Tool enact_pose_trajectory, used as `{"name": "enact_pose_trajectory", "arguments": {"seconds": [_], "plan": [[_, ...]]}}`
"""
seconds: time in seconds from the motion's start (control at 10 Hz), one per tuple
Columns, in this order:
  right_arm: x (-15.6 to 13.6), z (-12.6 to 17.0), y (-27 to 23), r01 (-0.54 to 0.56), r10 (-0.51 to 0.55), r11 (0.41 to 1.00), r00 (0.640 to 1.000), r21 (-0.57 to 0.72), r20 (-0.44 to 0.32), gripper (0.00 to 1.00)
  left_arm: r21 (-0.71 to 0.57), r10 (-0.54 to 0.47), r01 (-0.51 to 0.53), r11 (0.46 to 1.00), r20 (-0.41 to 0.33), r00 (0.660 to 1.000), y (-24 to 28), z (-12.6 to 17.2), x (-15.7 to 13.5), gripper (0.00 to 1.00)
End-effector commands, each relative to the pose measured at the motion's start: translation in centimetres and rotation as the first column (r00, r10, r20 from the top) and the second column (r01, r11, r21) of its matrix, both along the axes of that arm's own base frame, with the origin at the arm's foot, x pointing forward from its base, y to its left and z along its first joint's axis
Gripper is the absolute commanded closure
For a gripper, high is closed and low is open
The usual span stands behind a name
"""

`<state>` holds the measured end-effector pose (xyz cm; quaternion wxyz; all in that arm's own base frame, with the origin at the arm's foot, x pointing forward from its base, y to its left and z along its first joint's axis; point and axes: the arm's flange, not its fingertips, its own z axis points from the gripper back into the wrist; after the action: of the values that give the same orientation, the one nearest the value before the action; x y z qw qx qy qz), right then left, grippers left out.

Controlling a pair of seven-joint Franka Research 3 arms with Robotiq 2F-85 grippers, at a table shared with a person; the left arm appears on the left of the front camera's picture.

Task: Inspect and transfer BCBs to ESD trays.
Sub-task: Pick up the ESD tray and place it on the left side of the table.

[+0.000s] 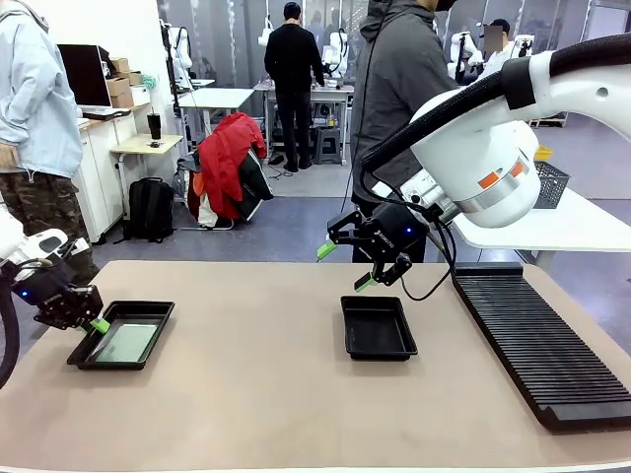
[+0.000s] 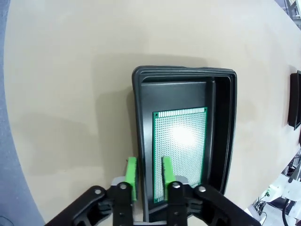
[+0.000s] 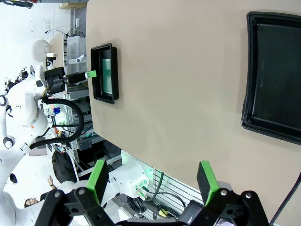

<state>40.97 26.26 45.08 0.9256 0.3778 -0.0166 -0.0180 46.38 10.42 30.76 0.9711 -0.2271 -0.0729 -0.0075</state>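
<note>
In the left ESD tray [image 1: 139, 305] lies one green BCB [image 2: 181, 141], flat.

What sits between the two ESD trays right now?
Nothing. In the front view, only bare table runs from the left tray to the right tray.

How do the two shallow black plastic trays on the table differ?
The left shallow black plastic tray holds a green grid-textured board; the middle black tray is empty. The left gripper straddles the left tray's rim; the right gripper hangs clear of the middle tray. Both are rectangular with raised rims.
</note>
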Motion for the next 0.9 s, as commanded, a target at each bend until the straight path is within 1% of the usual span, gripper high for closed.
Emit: {"name": "enact_pose_trajectory", "arguments": {"seconds": [0.0,0.1,0.2,0.3,0.4,0.5,0.6,0.8], "plan": [[0.0,0.0,0.0,-0.002,0.002,1.0,1.0,-0.004,0.001,0.0,0.063,0.013,-0.012,0.998,-0.019,1.0,-0.8,1.1,-1.0,0.42],[0.0,0.0,0.0,-0.002,0.002,1.0,1.0,-0.004,0.001,0.0,0.094,0.015,-0.012,0.995,-0.028,0.999,-1.1,1.7,-1.3,0.38],[0.0,0.0,0.0,-0.002,0.002,1.0,1.0,-0.004,0.001,0.0,0.123,0.011,-0.007,0.992,-0.037,0.999,-1.4,2.2,-1.7,0.24],[0.0,0.0,0.0,-0.002,0.002,1.0,1.0,-0.004,0.001,0.0,0.166,0.007,0.001,0.986,-0.047,0.999,-1.9,3.1,-2.1,0.2],[0.0,0.0,0.0,-0.002,0.002,1.0,1.0,-0.004,0.001,0.0,0.203,0.018,-0.007,0.979,-0.054,0.998,-2.4,3.9,-2.5,0.05],[0.0,0.0,0.0,-0.002,0.002,1.0,1.0,-0.004,0.001,0.0,0.246,0.016,-0.001,0.969,-0.058,0.998,-2.8,4.9,-2.9,0.01],[0.0,0.0,0.0,-0.002,0.002,1.0,1.0,-0.004,0.001,0.0,0.29,0.01,0.01,0.957,-0.065,0.998,-3.4,5.9,-3.3,0.0],[0.0,0.0,0.0,-0.002,0.002,1.0,1.0,-0.004,0.001,0.0,0.35,0.02,0.01,0.937,-0.08,0.997,-4.4,7.9,-3.7,0.0]]}}
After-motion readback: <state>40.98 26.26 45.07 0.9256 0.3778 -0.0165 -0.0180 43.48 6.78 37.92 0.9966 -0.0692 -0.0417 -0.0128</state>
